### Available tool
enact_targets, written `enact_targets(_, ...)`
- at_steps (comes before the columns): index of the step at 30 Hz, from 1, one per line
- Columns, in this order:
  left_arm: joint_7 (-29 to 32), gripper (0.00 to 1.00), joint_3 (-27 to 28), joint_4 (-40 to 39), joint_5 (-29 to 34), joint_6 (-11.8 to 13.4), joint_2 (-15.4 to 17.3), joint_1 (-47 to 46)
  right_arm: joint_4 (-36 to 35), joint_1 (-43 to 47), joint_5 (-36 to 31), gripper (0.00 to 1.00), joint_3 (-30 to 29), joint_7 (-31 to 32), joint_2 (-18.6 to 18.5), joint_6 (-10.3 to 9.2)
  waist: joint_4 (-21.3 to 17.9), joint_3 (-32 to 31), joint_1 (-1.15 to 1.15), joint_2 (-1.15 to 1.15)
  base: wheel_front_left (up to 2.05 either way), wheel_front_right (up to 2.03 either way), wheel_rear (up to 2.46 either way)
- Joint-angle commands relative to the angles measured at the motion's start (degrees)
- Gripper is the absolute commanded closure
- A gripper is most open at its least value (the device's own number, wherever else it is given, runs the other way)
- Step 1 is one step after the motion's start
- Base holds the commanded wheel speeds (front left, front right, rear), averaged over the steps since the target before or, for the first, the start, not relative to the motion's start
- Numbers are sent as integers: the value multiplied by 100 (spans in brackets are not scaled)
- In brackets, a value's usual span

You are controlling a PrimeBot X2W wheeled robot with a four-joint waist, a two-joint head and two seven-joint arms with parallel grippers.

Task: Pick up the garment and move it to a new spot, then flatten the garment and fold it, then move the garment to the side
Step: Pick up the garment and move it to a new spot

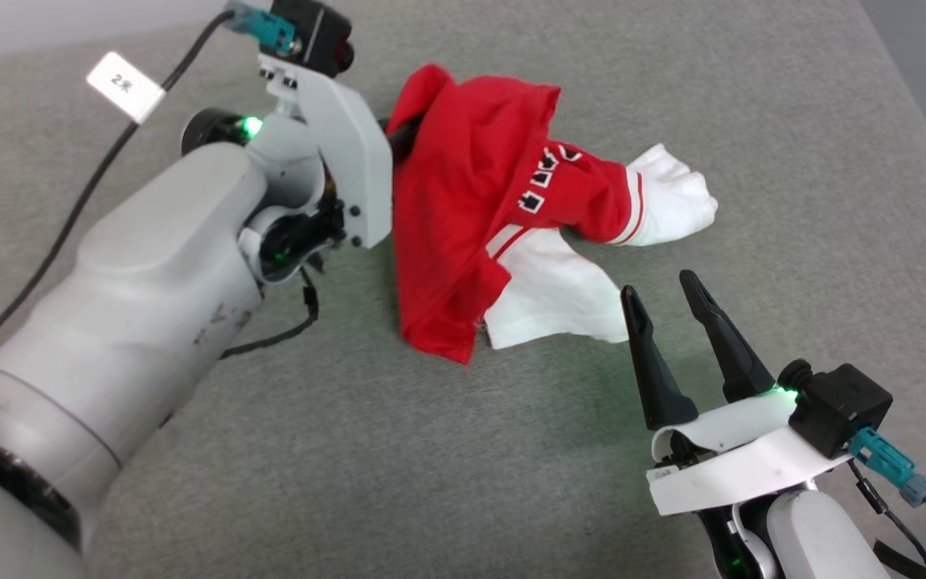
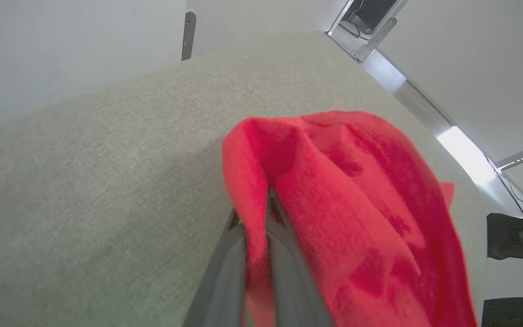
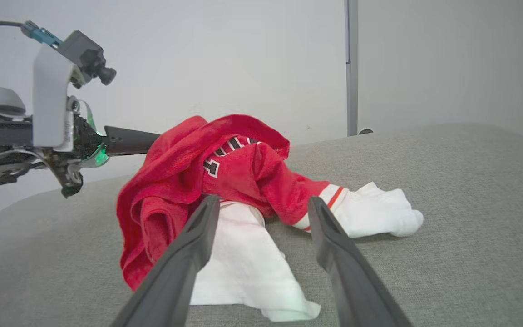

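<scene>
Garment: red shirt, bunched in a heap on the grey cloth surface, near the centre of the head view.
Garment top: one red fold is raised off the surface; the rest hangs down and rests on the surface.
Lettering: black with white outline, creased, only partly readable.
Sleeves: both white and lying on the surface. One sleeve with red stripes at its seam is stretched away from the heap. The other sleeve is spread flat at the near edge of the heap.
Left gripper: held level above the surface, fingers pinched tight on the raised red fold. Cloth is seen squeezed between them in the left wrist view, draped over the tips.
Right gripper: fingers spread wide, nothing between them. It is pointed at the heap, tips just beside the flat white sleeve. It does not touch the sleeve.
Arms: well apart, with the heap between them.
</scene>
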Motion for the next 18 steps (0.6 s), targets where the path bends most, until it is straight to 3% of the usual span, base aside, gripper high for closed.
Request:
enact_targets(1, 53, 100, -42, -1, -51, -13, 52, 89, 7, 54, -35, 0, -1, -28, 13, -6, 167, -130, 0, 0, 0, 0, 0)
enact_targets(9, 634, 100, -245, 58, -189, -13, 481, 336, 5, 82, -180, 0, 25, -28, 10, -6, 418, -271, 0, 0, 0, 0, 0)
enact_targets(18, 375, 100, -343, 752, 227, -9, 440, 354, -28, 59, -269, 0, -5, -28, 10, -6, 447, -162, 0, 0, 0, 0, 0)
